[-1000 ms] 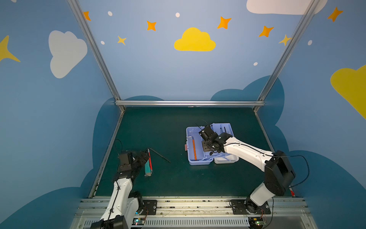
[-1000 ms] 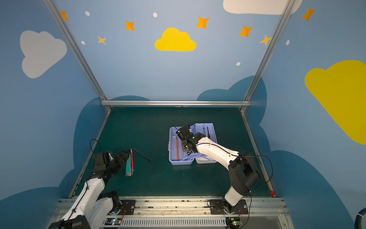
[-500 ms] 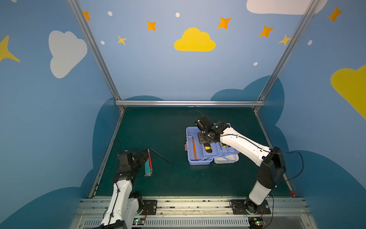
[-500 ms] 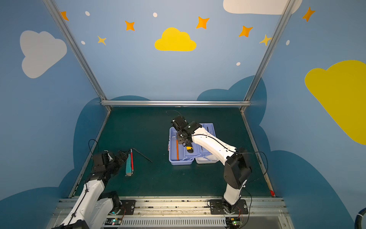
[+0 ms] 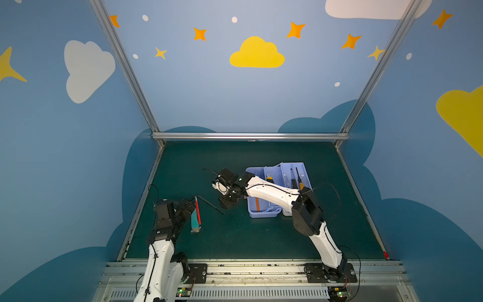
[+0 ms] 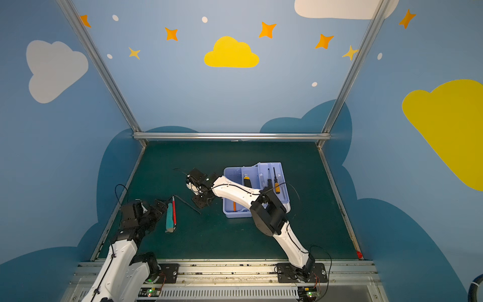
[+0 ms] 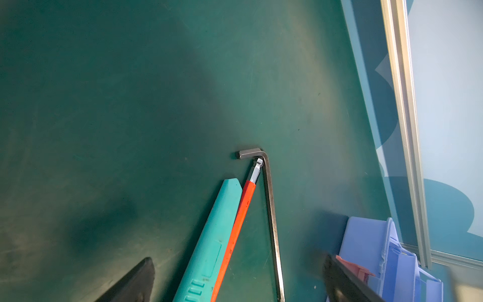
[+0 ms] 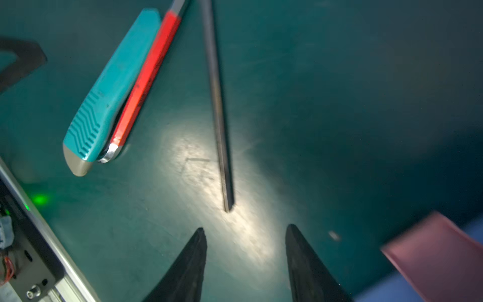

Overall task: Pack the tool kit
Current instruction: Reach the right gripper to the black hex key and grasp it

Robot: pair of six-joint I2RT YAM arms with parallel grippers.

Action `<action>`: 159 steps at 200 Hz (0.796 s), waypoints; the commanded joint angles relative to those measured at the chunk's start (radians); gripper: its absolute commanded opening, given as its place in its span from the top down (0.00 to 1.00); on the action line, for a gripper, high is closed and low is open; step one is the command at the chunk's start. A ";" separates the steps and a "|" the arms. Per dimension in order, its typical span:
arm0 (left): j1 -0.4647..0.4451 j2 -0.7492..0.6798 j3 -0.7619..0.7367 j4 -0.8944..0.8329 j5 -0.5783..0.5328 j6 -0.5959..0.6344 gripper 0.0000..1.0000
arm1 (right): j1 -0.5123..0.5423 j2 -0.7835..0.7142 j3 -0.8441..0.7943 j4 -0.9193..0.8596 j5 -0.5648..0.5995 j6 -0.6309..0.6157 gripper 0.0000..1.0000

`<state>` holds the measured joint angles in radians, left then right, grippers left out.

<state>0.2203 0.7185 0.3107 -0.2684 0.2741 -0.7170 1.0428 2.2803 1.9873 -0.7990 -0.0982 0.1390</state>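
Far left first, nothing's moved there: the left gripper point(image 5: 188, 208) still sits low with its jaws spread wide and empty, just beside the teal plastic utility knife point(image 5: 194, 222). The knife lies touching the slim red-handled tool point(image 7: 239, 222) on the green mat point(image 5: 235, 240). Next over is the grey L-shaped metal hex key point(image 7: 271, 214), its bent end against the red tool's metal tip.

The real change is the right gripper point(image 8: 245, 228). Half a second ago it hung over the open lavender-blue tool case with the compartmented tray point(image 5: 262, 215). Now it's swung out left of the case, jaws partly apart with nothing between them, pointing at the hex key's free end. Reads to me like a drop-off is done and the key is next. Three tools are still out, and the case sits right of centre.

Room-wise, there's bare mat all round that free end. But the key lies flat and thin, the case wall is just right of the gripper, and the left gripper is near.
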 commanded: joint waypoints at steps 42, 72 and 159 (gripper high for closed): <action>0.010 -0.084 -0.002 -0.045 -0.029 -0.034 0.00 | 0.041 0.227 0.339 -0.156 0.086 -0.045 0.55; 0.017 -0.096 -0.009 -0.050 -0.030 -0.041 0.00 | 0.056 0.262 0.341 -0.095 0.103 -0.129 0.56; 0.024 -0.115 -0.014 -0.075 -0.034 -0.022 0.00 | 0.079 0.292 0.263 0.106 0.137 -0.103 0.58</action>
<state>0.2401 0.6186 0.3084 -0.3141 0.2523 -0.7486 1.1183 2.5450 2.2723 -0.7521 -0.0135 0.0154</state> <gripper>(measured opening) 0.996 0.429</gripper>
